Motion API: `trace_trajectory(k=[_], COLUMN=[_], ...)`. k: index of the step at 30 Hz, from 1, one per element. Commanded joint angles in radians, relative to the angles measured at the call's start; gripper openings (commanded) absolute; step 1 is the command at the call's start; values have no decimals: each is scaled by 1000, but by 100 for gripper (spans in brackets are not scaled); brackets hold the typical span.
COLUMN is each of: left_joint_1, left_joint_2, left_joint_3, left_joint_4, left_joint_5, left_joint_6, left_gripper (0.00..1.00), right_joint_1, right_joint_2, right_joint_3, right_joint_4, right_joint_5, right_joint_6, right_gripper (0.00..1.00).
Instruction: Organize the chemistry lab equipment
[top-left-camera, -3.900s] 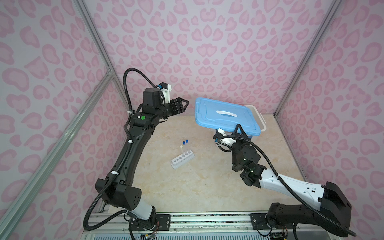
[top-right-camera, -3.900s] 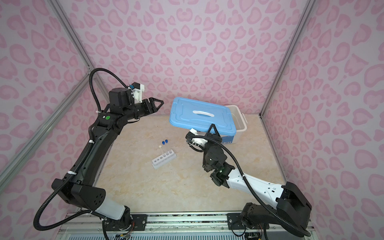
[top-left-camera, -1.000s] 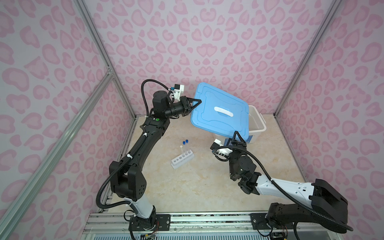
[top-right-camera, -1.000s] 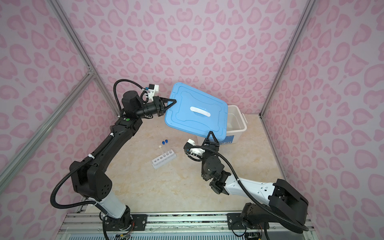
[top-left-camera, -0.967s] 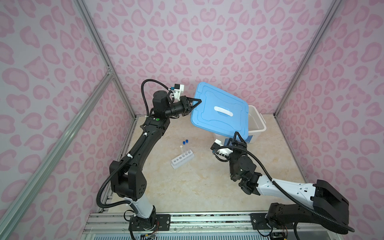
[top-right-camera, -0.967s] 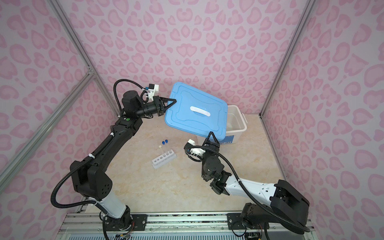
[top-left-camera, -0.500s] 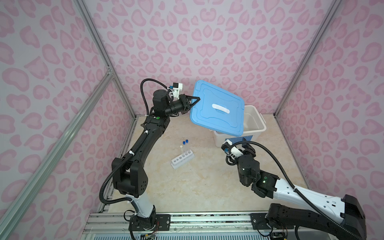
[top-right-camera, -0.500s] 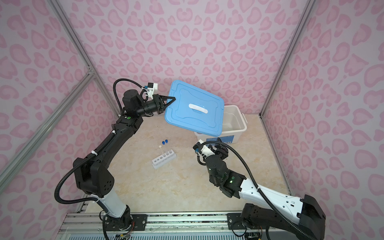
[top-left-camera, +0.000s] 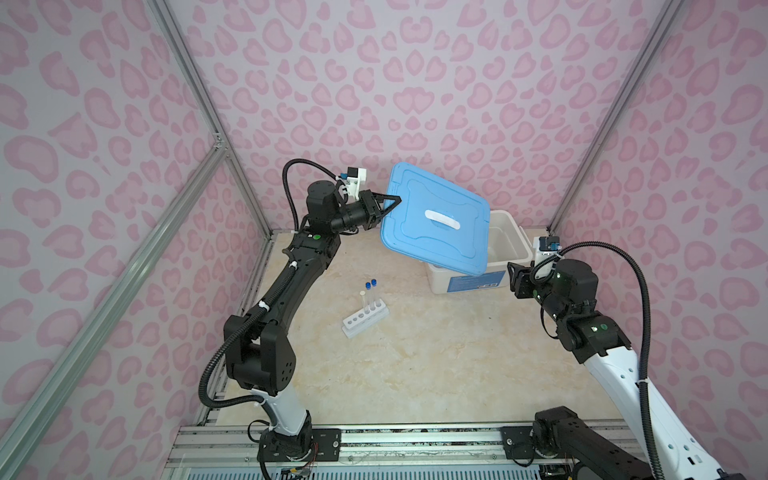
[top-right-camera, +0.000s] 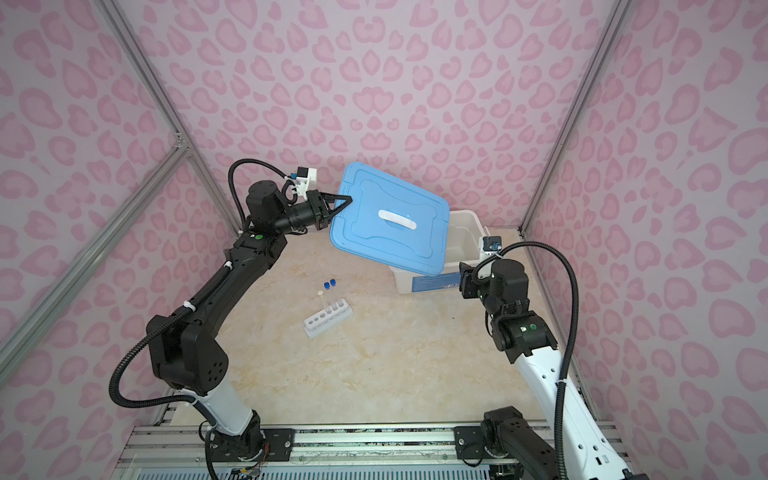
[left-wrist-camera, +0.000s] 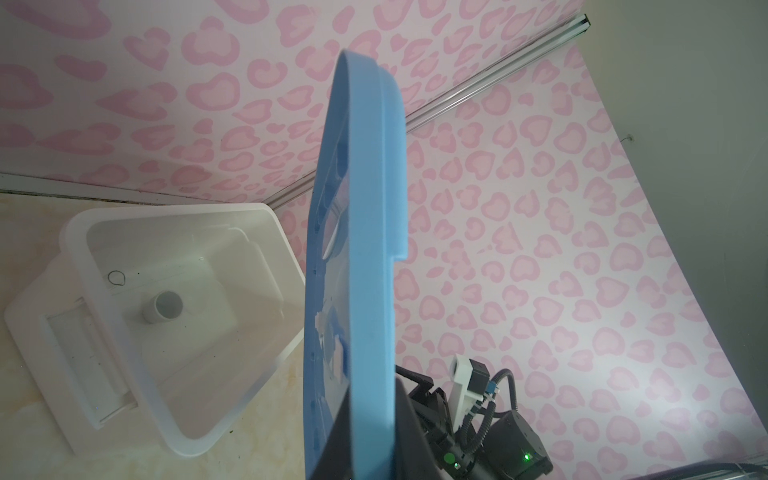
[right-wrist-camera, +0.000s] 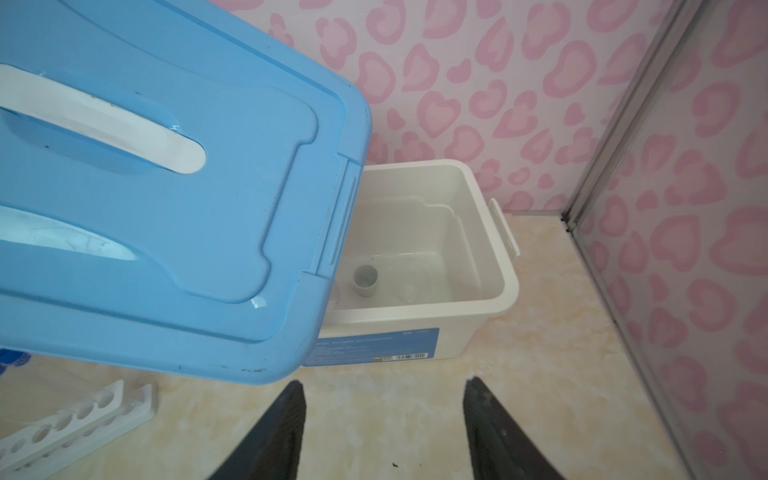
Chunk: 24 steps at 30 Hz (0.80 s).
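Where pink-blotched walls (top-left-camera: 415, 83) enclose a beige marbled table (top-left-camera: 415, 374), the white rack (top-left-camera: 365, 321) stands mid-table — three clear tubes (top-left-camera: 370, 297) upright in it. Left gripper (top-left-camera: 392, 203) clamps the blue lid (top-left-camera: 436, 232); right gripper (right-wrist-camera: 384, 383) gapes, empty.

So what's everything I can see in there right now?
Table: one, beige marble look, under everything.
Walls: pink blotch pattern, around the table.
Bin: one, white, open, back right of the table.
Lid: one, blue with white handle, held tilted, partly over the bin.
Small cup: one, white, on the bin's floor.
Rack: one, white, six holes, mid-table.
Test tubes: three, clear, two blue-capped, one white-capped, upright in the rack.
Left arm, right arm: black and white, at the table's sides.
Left tool: black, shut on the lid's edge.
Right tool: black, open, empty, before the bin.
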Motion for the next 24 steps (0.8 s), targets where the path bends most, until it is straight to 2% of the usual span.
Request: trace_trajectory(k=[1,5,9,16,24], left_joint_1=[-1,-1,-3,-12,-36], left_joint_2=[-30,-37,-41,-36,-12], left_joint_3=[-2,-1,-7,-2,23], left_joint_4=[68,68,76,97,121], left_joint_5=[12,13,15,15,3], left_joint_6=[1,0,-6,-22,-46], left_gripper=[4,4,4,4,4], right_joint_1=[-76,-175,-240,-246,-260], right_joint_2=[48,94,130,228,298], right_joint_3=[-2,-57,-102,-134,-149], right_joint_4=[44,161,262,501,663], right_joint_5=[-355,-505,-542,-659,-759], right_joint_6=[151,242,302,406,452], right_gripper=[61,61,61,61,63])
